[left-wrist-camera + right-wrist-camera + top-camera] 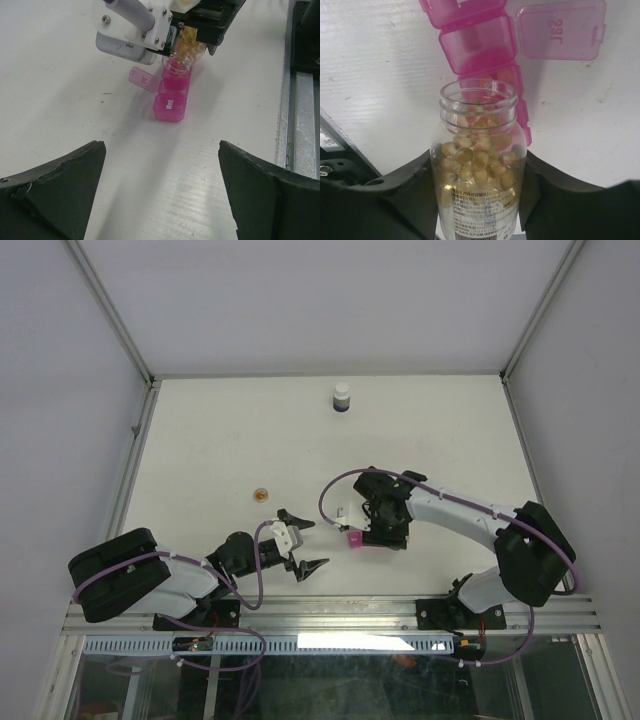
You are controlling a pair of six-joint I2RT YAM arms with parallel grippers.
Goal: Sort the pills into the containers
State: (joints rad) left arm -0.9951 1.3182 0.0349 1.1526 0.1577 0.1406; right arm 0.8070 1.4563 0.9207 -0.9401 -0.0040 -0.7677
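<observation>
My right gripper [477,162] is shut on a small clear uncapped bottle [479,200], tilted mouth-down toward the table. Yellow-orange pills [476,152] are heaped toward its neck. The bottle's mouth hangs just over the pink containers strip [477,42], above an open compartment whose lid [560,22] is flipped aside. An orange spot that looks like a pill [504,75] shows in the compartment next to it. From above, the right gripper [377,525] stands over the containers [354,538]. My left gripper [161,150] is open and holds nothing. It rests low, short of the containers [170,102] and the bottle [182,50].
A small round clear container with orange pills in it stands on the white table left of centre. A dark bottle with a white cap [342,397] stands near the back edge. A metal rail [300,100] runs along the near side of the table.
</observation>
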